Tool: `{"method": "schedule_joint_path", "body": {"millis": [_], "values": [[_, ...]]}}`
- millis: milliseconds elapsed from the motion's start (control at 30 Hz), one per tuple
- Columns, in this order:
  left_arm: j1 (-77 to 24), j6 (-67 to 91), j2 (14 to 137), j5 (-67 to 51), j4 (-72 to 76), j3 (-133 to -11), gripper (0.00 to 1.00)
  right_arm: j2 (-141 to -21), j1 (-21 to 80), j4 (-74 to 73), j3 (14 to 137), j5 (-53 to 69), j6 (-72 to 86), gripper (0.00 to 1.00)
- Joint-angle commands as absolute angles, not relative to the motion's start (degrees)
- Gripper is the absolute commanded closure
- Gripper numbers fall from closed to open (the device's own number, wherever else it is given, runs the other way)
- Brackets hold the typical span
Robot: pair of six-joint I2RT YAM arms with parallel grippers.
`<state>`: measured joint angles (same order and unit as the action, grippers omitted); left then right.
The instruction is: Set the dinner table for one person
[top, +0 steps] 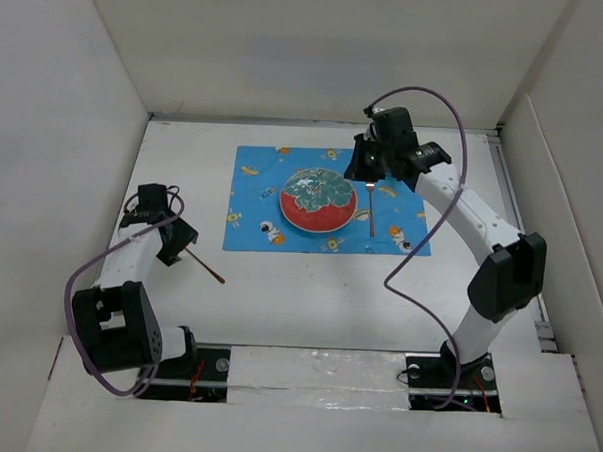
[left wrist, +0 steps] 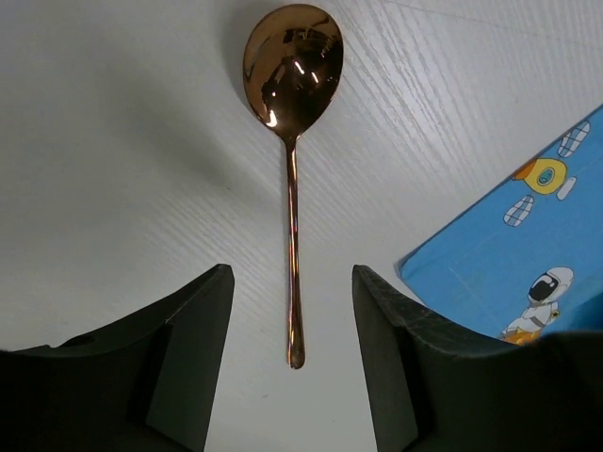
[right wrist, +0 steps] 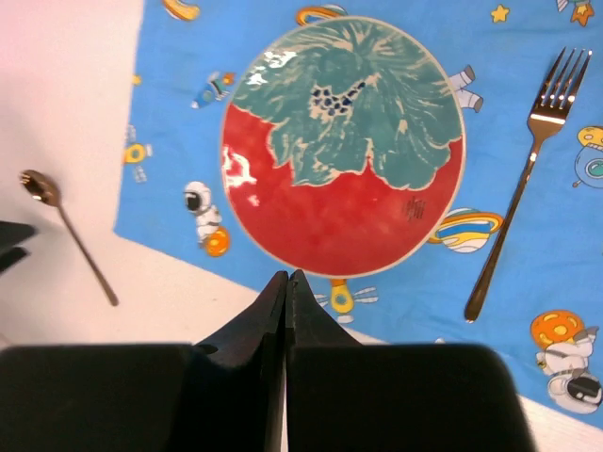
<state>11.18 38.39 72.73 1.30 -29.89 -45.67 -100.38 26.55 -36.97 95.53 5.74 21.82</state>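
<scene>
The white dinner table [top: 308,306] carries a blue cartoon-print placemat [top: 252,224]. On the mat sit a red and green plate [top: 318,200] and, to its right, a fork [top: 370,211]. A copper spoon [top: 206,266] lies on the bare table left of the mat. My left gripper [top: 173,242] is open and empty. In the left wrist view its fingertips [left wrist: 292,275] straddle the handle end of the spoon [left wrist: 293,188] without touching it. My right gripper [top: 364,165] is shut and empty, hovering over the plate [right wrist: 344,151]. Its tips [right wrist: 286,279] are near the plate's edge.
White walls enclose the table on the left, back and right. The fork [right wrist: 523,179] lies on the placemat [right wrist: 170,113] and the spoon [right wrist: 71,235] off it. A corner of the placemat [left wrist: 528,245] lies right of my left gripper.
</scene>
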Motion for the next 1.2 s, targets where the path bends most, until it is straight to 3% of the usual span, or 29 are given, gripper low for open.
{"method": "schedule_joint_path", "body": {"millis": [0, 133, 167, 200, 233, 333, 567, 667, 833, 867, 1167], "values": [[10.28, 40.69, 74.44, 3.61, -27.43, -44.22, 0.51, -96.25, 27.59, -33.06, 92.73, 8.43, 22.32, 1.0], [8.88, 40.78, 76.37, 4.39, -25.93, -43.33, 0.57, -89.92, 30.84, -28.75, 86.77, 9.06, 23.9, 1.0], [8.88, 40.61, 77.07, 4.83, -25.75, -42.81, 0.59, -88.43, 31.37, -28.57, 86.23, 8.79, 24.43, 0.92], [8.88, 40.61, 77.08, 4.83, -25.32, -42.8, 0.6, -87.9, 31.38, -28.65, 85.79, 8.79, 24.61, 0.92], [8.88, 40.52, 77.86, 5.36, -25.14, -42.19, 0.61, -87.46, 31.99, -28.74, 85.43, 9.22, 24.7, 0.82], [8.26, 40.69, 79.27, 6.06, -23.12, -41.05, 0.61, -86.4, 31.99, -28.74, 84.82, 10.54, 24.44, 0.63], [5.98, 41.31, 83.66, 8.78, -21.27, -41.22, 0.66, -85.26, 34.53, -27.69, 82.8, 12.3, 24.17, 0.62], [5.45, 40.96, 85.6, 10.46, -21.1, -41.66, 0.78, -85.25, 35.16, -26.98, 82.44, 12.31, 24.35, 0.62], [5.45, 40.69, 88.32, 11.16, -21.44, -42.27, 0.89, -84.73, 35.16, -28.92, 84.99, 10.37, 23.38, 0.62], [5.45, 40.35, 88.5, 11.16, -21.45, -42.1, 0.99, -84.12, 34.55, -29.0, 85.16, 10.37, 23.38, 0.62], [2.12, 34.28, 80.43, 11.77, -25.83, -50.96, 1.0, -80.08, 32.26, -29.97, 80.61, 10.11, 22.76, 0.62]]}}
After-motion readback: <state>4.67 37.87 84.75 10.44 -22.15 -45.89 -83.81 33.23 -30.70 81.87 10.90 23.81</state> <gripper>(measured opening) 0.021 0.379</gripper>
